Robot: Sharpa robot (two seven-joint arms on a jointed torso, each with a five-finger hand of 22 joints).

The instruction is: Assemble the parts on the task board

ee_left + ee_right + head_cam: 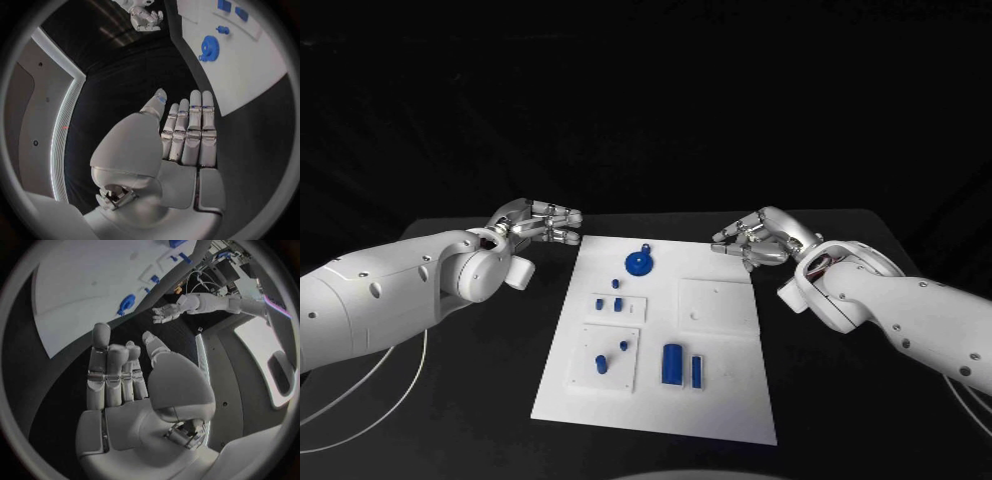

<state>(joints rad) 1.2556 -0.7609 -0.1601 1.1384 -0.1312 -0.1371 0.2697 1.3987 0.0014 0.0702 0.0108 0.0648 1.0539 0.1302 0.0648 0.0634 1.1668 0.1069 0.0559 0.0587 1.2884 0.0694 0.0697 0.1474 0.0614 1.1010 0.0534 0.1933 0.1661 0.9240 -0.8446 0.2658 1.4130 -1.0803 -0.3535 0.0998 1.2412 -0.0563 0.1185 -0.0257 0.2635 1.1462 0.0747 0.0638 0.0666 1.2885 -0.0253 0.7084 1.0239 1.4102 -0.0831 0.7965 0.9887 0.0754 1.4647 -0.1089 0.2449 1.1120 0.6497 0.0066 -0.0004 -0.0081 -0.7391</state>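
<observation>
A flat white rectangular task board lies in the middle of a black table and serves as the landmark here. Near the board's far edge rests a round blue gear-like part. Toward the board's near end stands a tall blue cylinder with a thin blue rod just beside it. Several small blue pegs sit along the board's left half, on raised white squares.

The robot's silver left hand hovers off the board's far left corner, apart from it. The wrist view shows its fingers straight, side by side, holding nothing. The silver right hand hovers by the board's far right corner. Its fingers are curled and empty, not touching the board.
</observation>
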